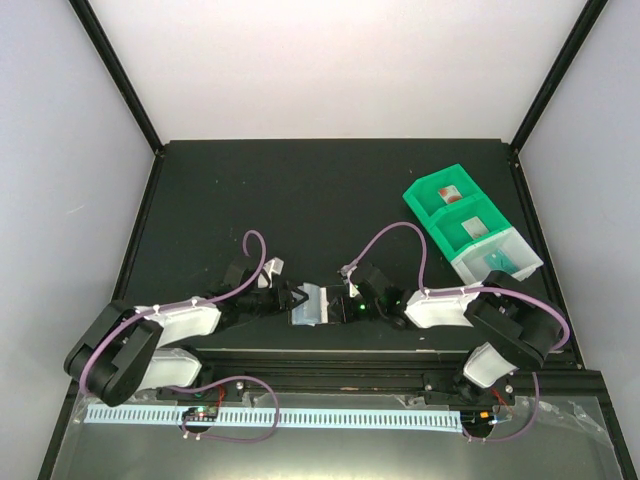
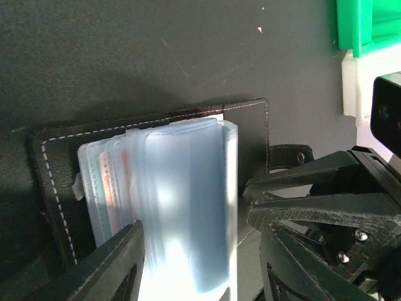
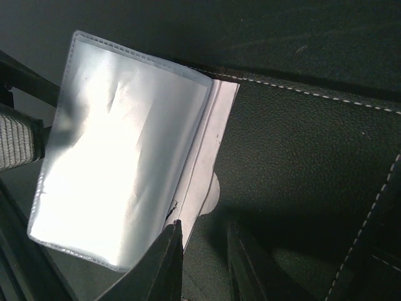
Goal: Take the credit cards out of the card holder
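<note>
The card holder lies open on the black table between both grippers. Its cover is black with white stitching. A stack of clear sleeves rises from it. The credit cards show faintly in the leftmost sleeves: a red one and a teal one. My left gripper is open and straddles the stack, with a gap on the right side. My right gripper has its jaws a narrow gap apart. Its tips sit on the black cover beside a lifted sleeve, with nothing pinched.
A row of small bins stands at the right: two green ones and a clear one, with small red and teal items inside. A black frame rail runs along the near edge.
</note>
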Action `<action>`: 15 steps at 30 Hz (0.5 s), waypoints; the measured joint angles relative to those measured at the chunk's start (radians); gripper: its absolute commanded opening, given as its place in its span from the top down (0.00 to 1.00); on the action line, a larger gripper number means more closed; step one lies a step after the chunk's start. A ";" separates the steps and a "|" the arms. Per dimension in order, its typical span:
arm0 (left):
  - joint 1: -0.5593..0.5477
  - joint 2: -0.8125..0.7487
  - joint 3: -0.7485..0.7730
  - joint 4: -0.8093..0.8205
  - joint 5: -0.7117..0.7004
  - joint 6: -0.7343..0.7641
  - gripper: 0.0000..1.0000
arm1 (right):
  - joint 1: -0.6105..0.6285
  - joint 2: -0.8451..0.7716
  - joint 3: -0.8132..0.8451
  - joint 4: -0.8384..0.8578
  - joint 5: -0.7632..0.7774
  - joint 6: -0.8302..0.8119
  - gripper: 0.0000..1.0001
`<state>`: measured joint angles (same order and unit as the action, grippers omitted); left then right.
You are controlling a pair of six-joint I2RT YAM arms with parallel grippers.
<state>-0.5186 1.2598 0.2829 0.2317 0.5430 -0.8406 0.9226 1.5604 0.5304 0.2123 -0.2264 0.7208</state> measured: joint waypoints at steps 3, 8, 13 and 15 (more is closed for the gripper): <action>0.000 0.008 0.000 0.014 0.013 -0.008 0.54 | 0.000 0.000 0.000 0.000 0.000 0.000 0.77; -0.003 -0.006 0.000 0.016 0.026 -0.013 0.61 | 0.000 0.000 0.000 0.000 0.000 0.000 0.78; -0.008 -0.022 0.001 0.016 0.028 -0.013 0.59 | 0.000 0.000 0.000 0.000 0.002 0.000 0.78; -0.010 -0.019 0.001 0.017 0.030 -0.014 0.55 | 0.000 0.000 0.000 0.000 0.002 0.000 0.78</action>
<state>-0.5285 1.2407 0.2836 0.2489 0.5728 -0.8547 0.9226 1.5604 0.5304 0.2123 -0.2249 0.7208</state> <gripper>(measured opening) 0.408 0.222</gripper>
